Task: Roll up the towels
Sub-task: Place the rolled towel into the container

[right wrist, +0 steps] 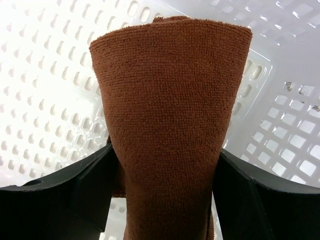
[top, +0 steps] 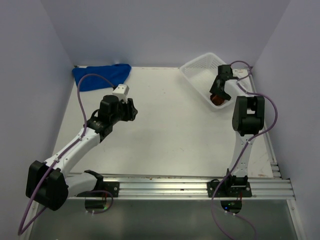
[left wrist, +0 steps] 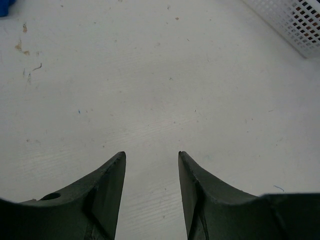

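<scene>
The rust-brown towel (right wrist: 167, 125) is a tight roll between my right gripper's (right wrist: 165, 155) jaws, which are opening. In the top view the right gripper (top: 217, 95) is releasing the brown towel (top: 217, 101) inside the near end of the white mesh basket (top: 197, 67). The royal blue towel (top: 100, 75) lies crumpled and unrolled at the table's far left corner; a sliver of it shows in the left wrist view (left wrist: 5, 6). My left gripper (top: 131, 110) is open and empty over bare table in the left middle, its jaws apart (left wrist: 151, 157).
The basket stands tilted at the back right against the wall, and its corner shows in the left wrist view (left wrist: 295, 25). Purple-grey walls enclose the table on three sides. A metal rail (top: 190, 187) with the arm bases runs along the near edge.
</scene>
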Robot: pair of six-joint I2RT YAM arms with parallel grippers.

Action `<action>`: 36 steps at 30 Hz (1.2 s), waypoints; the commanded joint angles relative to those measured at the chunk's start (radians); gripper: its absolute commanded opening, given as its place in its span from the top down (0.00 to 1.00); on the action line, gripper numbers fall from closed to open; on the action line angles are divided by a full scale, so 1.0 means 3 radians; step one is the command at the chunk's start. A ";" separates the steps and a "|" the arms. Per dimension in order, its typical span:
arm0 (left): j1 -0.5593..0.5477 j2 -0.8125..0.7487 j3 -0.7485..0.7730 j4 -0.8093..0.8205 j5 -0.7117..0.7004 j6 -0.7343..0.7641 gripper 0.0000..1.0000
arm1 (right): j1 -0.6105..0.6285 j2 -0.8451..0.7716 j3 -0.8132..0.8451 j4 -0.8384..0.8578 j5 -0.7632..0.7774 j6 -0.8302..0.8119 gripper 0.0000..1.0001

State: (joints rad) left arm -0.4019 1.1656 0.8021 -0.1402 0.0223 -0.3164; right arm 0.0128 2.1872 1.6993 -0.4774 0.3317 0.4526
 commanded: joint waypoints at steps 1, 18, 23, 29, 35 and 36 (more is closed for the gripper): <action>-0.0005 -0.0055 0.0139 0.0028 0.0002 0.0083 0.49 | -0.0007 -0.0107 0.0216 -0.0203 -0.0042 -0.0021 0.26; 0.0010 -0.0045 0.0164 -0.0018 0.0120 0.0109 0.39 | -0.0007 -0.0336 0.0446 -0.0653 -0.0017 -0.0077 0.10; 0.0015 -0.0066 0.0170 -0.0024 0.0146 0.0109 0.38 | -0.0007 -0.0490 0.0415 -0.0668 -0.0042 -0.0082 0.09; 0.0020 -0.0127 0.0159 -0.0029 0.0115 0.0114 0.36 | -0.0007 -0.0653 0.0431 -0.0730 -0.0052 -0.0057 0.09; 0.0031 -0.0148 0.0175 -0.0039 -0.0033 0.0134 0.31 | 0.0024 -0.0960 0.0237 -0.0613 -0.0108 -0.0051 0.09; 0.0031 -0.0148 0.0185 -0.0049 -0.0059 0.0145 0.30 | 0.0049 -0.1016 0.0196 -0.0577 -0.0179 -0.0051 0.09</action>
State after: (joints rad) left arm -0.3996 1.1442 0.8101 -0.1528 0.0353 -0.3012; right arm 0.0151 1.9869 1.7779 -0.6682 0.3187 0.4446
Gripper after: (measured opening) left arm 0.692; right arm 0.910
